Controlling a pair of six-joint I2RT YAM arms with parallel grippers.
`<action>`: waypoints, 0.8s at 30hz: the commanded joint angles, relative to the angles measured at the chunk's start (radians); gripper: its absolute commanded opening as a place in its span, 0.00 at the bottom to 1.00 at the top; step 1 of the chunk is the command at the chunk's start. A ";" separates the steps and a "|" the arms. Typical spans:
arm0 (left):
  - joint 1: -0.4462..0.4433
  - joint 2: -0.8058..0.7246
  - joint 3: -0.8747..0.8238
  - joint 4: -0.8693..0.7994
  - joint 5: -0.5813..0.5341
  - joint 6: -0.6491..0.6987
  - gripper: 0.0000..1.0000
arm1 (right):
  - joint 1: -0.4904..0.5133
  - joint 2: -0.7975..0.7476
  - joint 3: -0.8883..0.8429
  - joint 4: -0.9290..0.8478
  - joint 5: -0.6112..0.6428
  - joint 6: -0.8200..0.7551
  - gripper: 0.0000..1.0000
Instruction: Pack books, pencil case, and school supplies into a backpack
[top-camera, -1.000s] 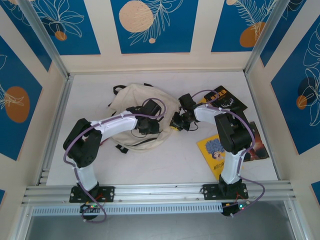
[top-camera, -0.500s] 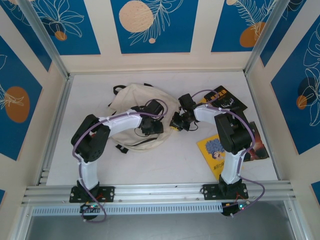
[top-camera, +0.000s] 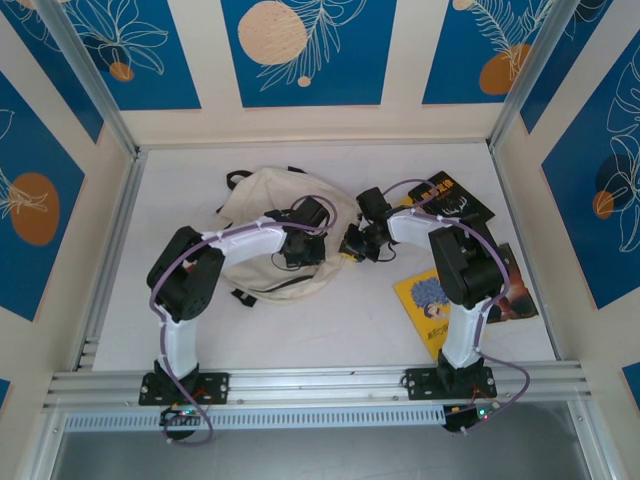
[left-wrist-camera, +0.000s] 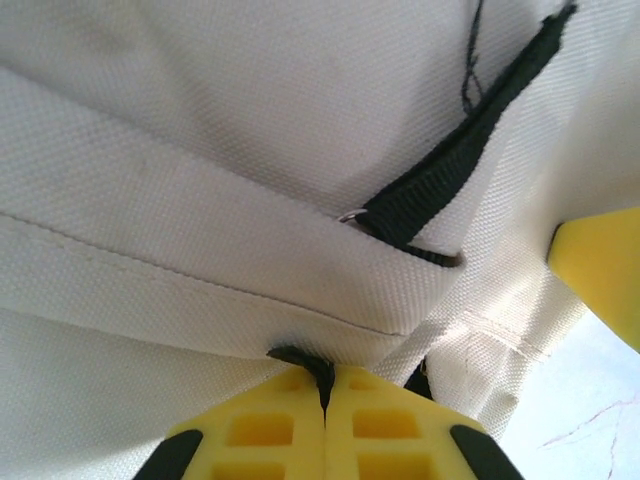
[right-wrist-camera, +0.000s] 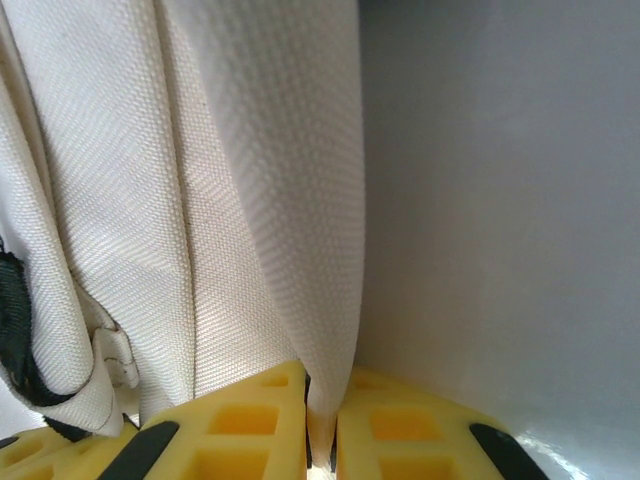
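- Top external view: the left claw sits down on the cream backpack, on the bag's near-right part. Its fingers are hidden under the wrist here, so this view does not tell their gap.
- Against the earlier frames, the left arm's elbow has swung inward and up. The left claw has slid a little toward the right claw, and the two are now just beside each other.
- The right claw stays where it was, at the backpack's right edge, with the bag lying to its left.
- The books lie unmoved on the table, on the side of the right claw away from the bag. A black book lies beyond the claw and a yellow book lies nearer the arm bases. A dark brown book is partly under the right arm.
- Left wrist view: the left claw is closed, its fingers pressed together with a thin dark tab of the backpack pinched at the tips. A folded canvas hem lies straight ahead of the tips. A black strap with a small metal ring runs ahead and to the right.
- Right wrist view: the right claw is narrow, gripping a hanging fold of the backpack. Bare table lies to the right of the fold.
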 joint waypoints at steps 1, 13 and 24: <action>0.009 -0.072 -0.032 -0.010 -0.056 0.005 0.01 | 0.006 0.020 -0.013 -0.044 0.051 0.007 0.14; 0.008 -0.171 -0.099 -0.090 -0.120 0.048 0.00 | 0.011 0.024 -0.002 -0.083 0.183 0.012 0.02; 0.008 -0.305 -0.131 -0.259 -0.249 0.090 0.00 | 0.012 0.031 0.006 -0.087 0.302 0.074 0.00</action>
